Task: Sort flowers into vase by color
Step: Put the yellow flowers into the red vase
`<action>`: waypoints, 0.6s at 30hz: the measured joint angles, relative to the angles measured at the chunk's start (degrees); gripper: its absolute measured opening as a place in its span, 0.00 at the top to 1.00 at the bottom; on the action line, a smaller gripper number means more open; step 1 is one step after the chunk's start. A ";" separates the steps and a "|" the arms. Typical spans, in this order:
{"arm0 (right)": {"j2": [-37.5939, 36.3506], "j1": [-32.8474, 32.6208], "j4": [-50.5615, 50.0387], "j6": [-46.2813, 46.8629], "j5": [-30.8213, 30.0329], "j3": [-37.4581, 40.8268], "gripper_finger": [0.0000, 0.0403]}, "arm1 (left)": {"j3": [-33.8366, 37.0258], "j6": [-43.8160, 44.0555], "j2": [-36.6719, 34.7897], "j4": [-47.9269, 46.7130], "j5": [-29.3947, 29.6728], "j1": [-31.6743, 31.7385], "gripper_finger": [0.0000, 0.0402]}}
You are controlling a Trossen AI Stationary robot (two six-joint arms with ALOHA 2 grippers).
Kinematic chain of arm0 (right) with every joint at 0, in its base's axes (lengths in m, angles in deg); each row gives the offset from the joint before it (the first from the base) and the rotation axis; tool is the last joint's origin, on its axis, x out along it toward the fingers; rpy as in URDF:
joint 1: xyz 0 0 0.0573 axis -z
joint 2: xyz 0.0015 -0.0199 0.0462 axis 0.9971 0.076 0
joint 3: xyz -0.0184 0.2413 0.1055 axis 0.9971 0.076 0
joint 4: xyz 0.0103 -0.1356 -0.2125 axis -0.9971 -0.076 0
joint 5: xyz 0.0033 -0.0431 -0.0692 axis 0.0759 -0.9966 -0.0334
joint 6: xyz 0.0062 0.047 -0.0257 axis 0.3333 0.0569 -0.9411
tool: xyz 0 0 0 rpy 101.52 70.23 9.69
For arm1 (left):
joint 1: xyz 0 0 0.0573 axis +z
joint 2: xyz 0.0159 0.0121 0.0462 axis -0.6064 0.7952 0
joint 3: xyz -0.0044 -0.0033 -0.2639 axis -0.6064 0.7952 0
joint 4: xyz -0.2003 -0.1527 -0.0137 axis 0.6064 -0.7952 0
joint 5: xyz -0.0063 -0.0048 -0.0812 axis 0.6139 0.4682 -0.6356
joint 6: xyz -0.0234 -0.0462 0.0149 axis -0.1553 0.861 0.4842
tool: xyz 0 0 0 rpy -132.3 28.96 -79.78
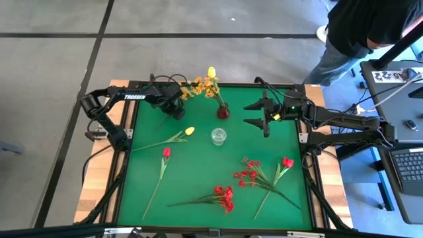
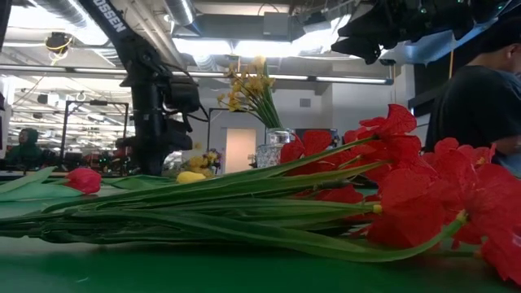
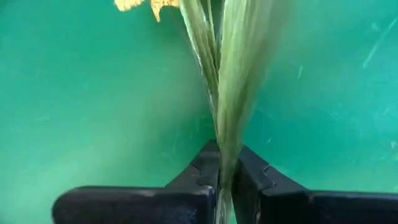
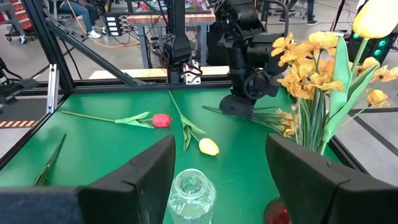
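My left gripper (image 1: pixel 176 111) stands low at the table's far left, shut on the green stems of a yellow-orange spray (image 1: pixel 188 91) that lies on the mat beside it. My right gripper (image 1: pixel 266 116) hovers open over the far right, near two vases. The red vase (image 1: pixel 223 112) holds a yellow tulip (image 1: pixel 211 71) and yellow-orange sprays (image 4: pixel 308 65). The clear glass vase (image 1: pixel 219 137) holds nothing. Flat on the mat lie a yellow tulip (image 1: pixel 190 131), a red tulip (image 1: pixel 166 152), red clusters (image 1: pixel 225 197) (image 1: pixel 248 174) and another red tulip (image 1: pixel 287 162). My left gripper pinches the spray's bundled green stems (image 3: pixel 225 140) between its two fingers (image 3: pixel 198 177), coming from above and pointing down at the mat. The stems run on past the fingertips to the yellow blossoms (image 3: pixel 140 5). The spray lies low along the mat (image 4: pixel 280 117).
Black frame rails border the green mat (image 1: pixel 198 165). The mat's middle left is bare between the lying flowers. A person (image 1: pixel 360 26) stands beyond the far right corner, and a laptop (image 1: pixel 410 165) sits to the right of the table.
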 joint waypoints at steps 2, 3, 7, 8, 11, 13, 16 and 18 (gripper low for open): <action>0.00 0.00 0.02 0.02 0.01 0.00 0.38 | -0.44 0.15 -0.95 -1.67 1.56 0.01 0.97; 0.00 0.00 0.02 0.02 0.01 0.00 0.38 | -0.79 0.25 -1.82 -2.24 2.49 -0.06 0.97; 0.00 0.02 0.09 0.11 0.00 0.00 0.38 | -1.26 0.37 -7.93 -4.98 5.81 -0.34 0.98; 0.00 0.02 0.09 0.11 0.00 0.00 0.38 | -1.26 0.39 -10.12 -5.36 6.10 -0.33 0.98; 0.00 0.02 0.13 0.11 -0.52 0.00 0.38 | -1.35 0.84 -17.52 -5.93 6.18 -0.32 0.98; 0.00 0.02 0.28 0.13 -0.97 0.00 0.38 | -1.35 1.37 -23.13 -6.09 5.35 -0.32 0.98; 0.00 0.02 1.23 0.13 -0.96 0.02 0.38 | -1.35 1.43 -31.81 -4.80 0.82 -0.32 0.98; 0.00 0.02 2.59 0.15 -0.94 0.04 0.38 | -1.35 1.38 -37.37 -1.62 -4.07 -0.61 0.98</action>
